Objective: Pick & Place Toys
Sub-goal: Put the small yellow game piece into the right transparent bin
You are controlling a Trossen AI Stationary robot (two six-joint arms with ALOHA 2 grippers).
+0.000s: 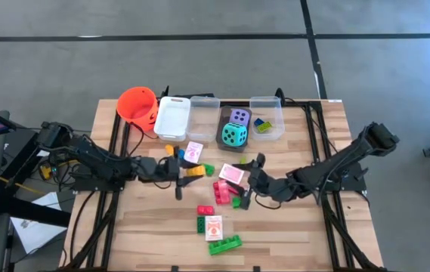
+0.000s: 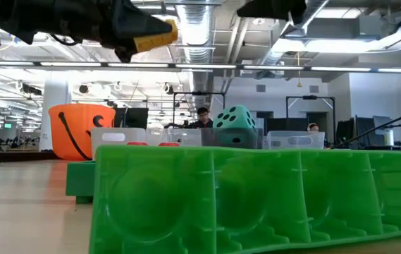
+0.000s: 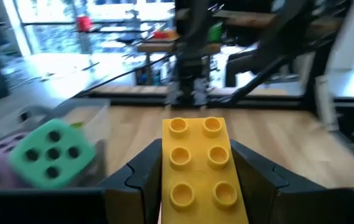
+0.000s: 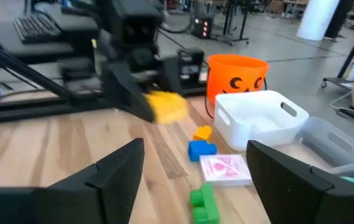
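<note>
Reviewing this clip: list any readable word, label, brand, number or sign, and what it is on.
No readable text in any view.
orange bucket: a black jack-o'-lantern face, no letters.
teal die and purple die: pips only, no numerals.
pink-white cards: a pink printed picture, too blurred to read.

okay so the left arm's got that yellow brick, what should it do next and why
Probably carry it toward the bins. The left gripper is shut on the yellow brick, held above the table, while the white bin sits at the far edge.
</note>
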